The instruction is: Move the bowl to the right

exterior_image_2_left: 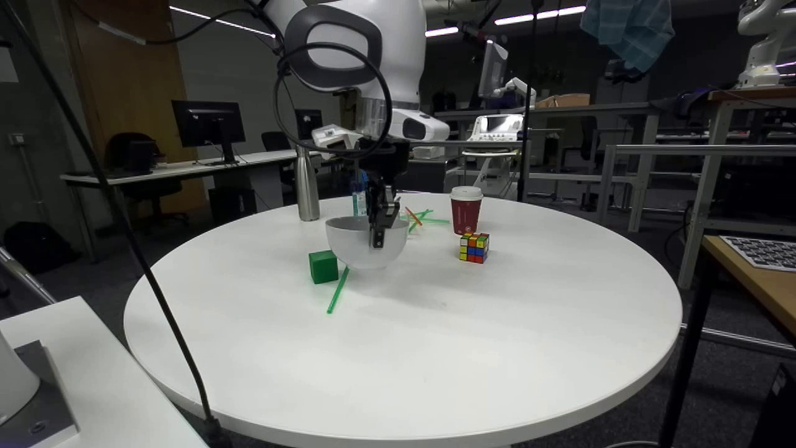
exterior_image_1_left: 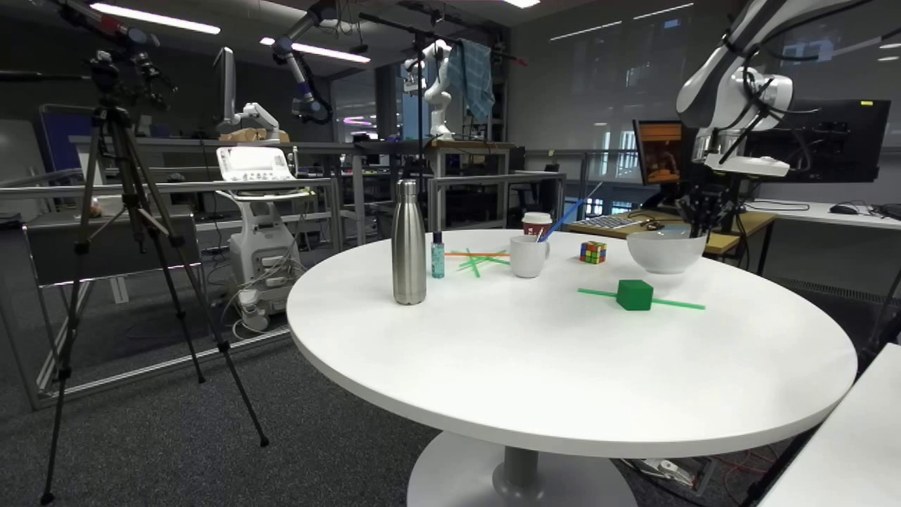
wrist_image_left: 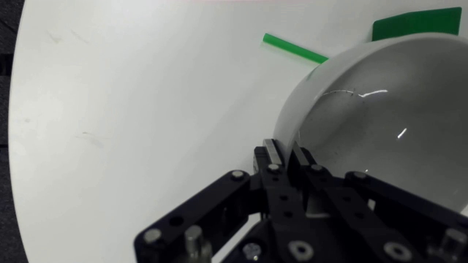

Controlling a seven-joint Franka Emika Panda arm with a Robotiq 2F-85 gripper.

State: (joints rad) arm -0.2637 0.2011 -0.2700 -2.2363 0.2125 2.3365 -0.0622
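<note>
The white bowl (exterior_image_1_left: pixel 665 252) is on or just above the round white table; whether its base touches cannot be told. It also shows in an exterior view (exterior_image_2_left: pixel 356 244), between the green block and the puzzle cube. In the wrist view the bowl (wrist_image_left: pixel 380 109) fills the right side, upright with its inside empty. My gripper (wrist_image_left: pixel 285 151) straddles the bowl's wall at the rim, one finger outside and one inside, nearly closed and pinching it. In the exterior views the gripper (exterior_image_1_left: pixel 699 229) (exterior_image_2_left: pixel 378 229) points down at the rim. The inner fingertip is partly hidden by the bowl.
A green block (exterior_image_2_left: pixel 323 267) and a green straw (exterior_image_2_left: pixel 338 290) lie close beside the bowl. A puzzle cube (exterior_image_2_left: pixel 474 247), a red paper cup (exterior_image_2_left: pixel 466 210), a white mug (exterior_image_1_left: pixel 526 256), a small blue bottle (exterior_image_1_left: pixel 438 258) and a steel bottle (exterior_image_1_left: pixel 409 243) stand on the table (exterior_image_2_left: pixel 435 373).
</note>
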